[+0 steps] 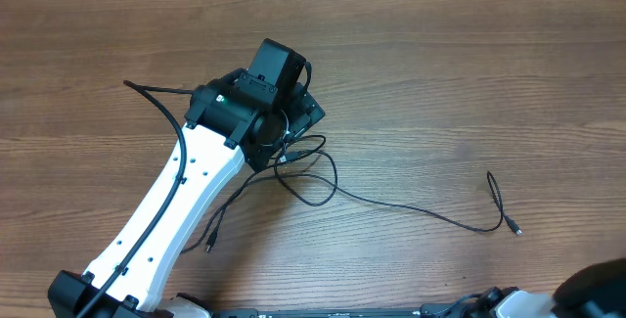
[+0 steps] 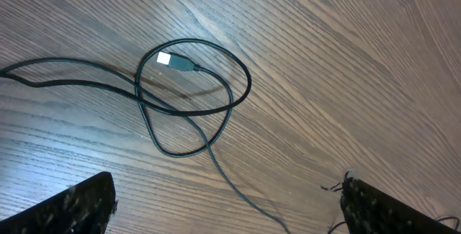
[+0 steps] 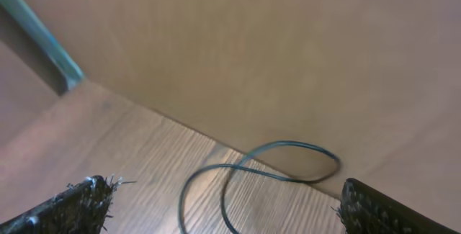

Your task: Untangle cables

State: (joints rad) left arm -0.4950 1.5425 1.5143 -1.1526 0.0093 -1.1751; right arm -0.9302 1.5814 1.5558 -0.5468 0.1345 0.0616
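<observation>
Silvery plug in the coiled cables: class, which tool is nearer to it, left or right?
Left. The left tool hangs open above the silvery plug, inside a loop of the cables. The right tool is far off, its arm at the overhead view's lower right corner.

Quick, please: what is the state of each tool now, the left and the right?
Left tool: open, holding nothing, above the cables.
Right tool: open, holding nothing.

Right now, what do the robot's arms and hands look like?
Left arm: a white link with small dark holes, a thick black wire along it, and a black wrist block. Left hand fingers and right hand fingers: black, rough-textured, slightly frayed. Right arm barely in view.
</observation>
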